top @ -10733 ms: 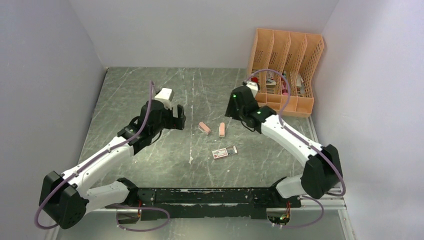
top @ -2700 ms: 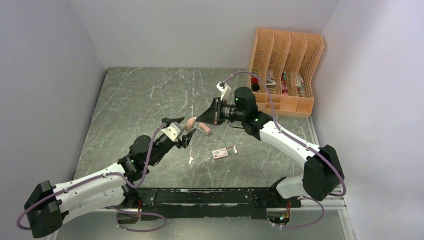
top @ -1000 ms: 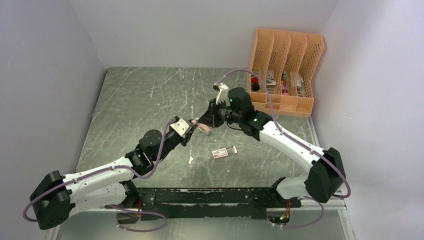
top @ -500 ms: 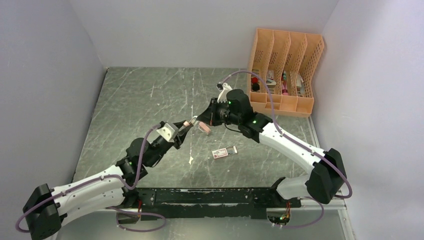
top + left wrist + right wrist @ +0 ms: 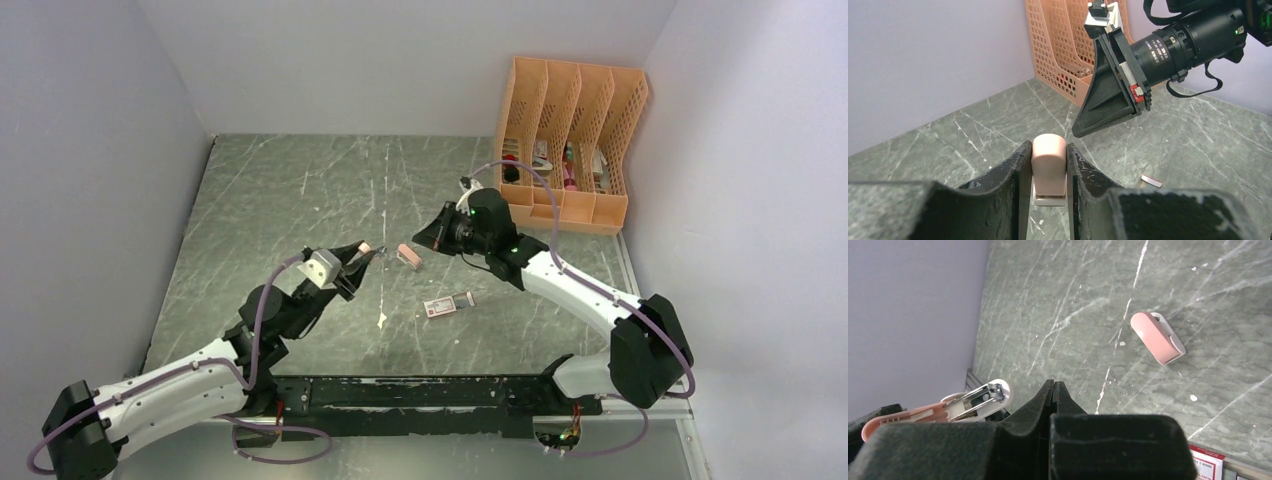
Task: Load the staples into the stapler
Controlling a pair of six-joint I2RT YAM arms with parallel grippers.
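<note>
Top external view: grey-green marbled worktop. The left tool is raised over its middle and clamped on a salmon-pink stapler, whose end projects past the fingertips. The right tool faces it from the right, jaws pressed together, holding nothing. A second stapler of the same pink lies on the worktop just beside the right tool's tip. The staple box, red and white with a greyish tray pushed part way out at its right end, lies flat nearer the arm bases, apart from both tools and both staplers. An orange lattice organiser stands in the far right corner; its contents are too small to tell. Left wrist view: the stapler is seen end-on between the two black fingers, its rounded pink part above a white part, with both pads against its sides. The right tool lies beyond it as a closed black wedge, not touching it. Right wrist view: the right tool is empty, its fingers meeting in one seam. The stapler at lower left is hinged open, its pink arm and its white body with a metal channel spread apart. The second stapler lies on the worktop at upper right, clear of the tool. A red-and-white corner of the staple box shows at the lower right edge.
</note>
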